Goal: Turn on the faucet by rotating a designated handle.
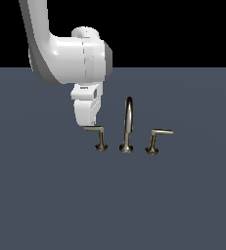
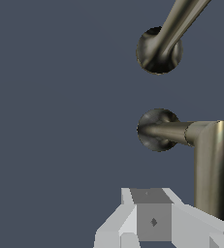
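The faucet is a brushed-metal set standing on a flat grey surface. Its tall arched spout [image 1: 128,122] rises between two L-shaped levers. The handle [image 1: 97,131] is the lever at the exterior view's left, its thin bar pointing left. My gripper [image 1: 87,124] hangs just behind the free end of that bar, fingertips almost level with it. The fingers look pressed together with nothing between them. In the wrist view the handle [image 2: 208,145] runs close beside my gripper [image 2: 152,225], with the spout [image 2: 167,36] beyond it.
The mirrored lever [image 1: 157,134] stands at the exterior view's right of the spout, bar pointing right. The grey floor [image 1: 46,195] stretches around the set. My white arm [image 1: 65,53] comes down from the upper left.
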Tool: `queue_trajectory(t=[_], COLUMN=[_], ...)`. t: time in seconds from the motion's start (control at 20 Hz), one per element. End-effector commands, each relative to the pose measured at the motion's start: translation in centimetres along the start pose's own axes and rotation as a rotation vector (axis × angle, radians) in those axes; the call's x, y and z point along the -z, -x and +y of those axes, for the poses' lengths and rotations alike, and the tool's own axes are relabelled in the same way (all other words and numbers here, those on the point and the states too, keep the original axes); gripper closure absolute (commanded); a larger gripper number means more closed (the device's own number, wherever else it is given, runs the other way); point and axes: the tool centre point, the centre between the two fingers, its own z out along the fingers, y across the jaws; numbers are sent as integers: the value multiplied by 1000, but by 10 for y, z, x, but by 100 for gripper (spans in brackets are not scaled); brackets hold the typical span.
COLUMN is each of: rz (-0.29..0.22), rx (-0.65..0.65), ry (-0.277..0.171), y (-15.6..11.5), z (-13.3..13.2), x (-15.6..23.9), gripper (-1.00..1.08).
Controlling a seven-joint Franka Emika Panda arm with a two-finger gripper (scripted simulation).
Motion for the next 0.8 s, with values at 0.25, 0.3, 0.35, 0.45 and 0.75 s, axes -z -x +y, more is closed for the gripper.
queue_trajectory(t=[0.25, 0.3, 0.35, 0.45, 0.75], rz=[0, 0, -1, -1, -1], rx=[1, 1, -8, -7, -4], ry=[0, 0, -8, -8, -4], y=[14, 14, 8, 7, 6], z=[26, 26, 17, 24, 45], x=[0, 0, 0, 0, 0], gripper=[108, 108, 108, 108, 108])
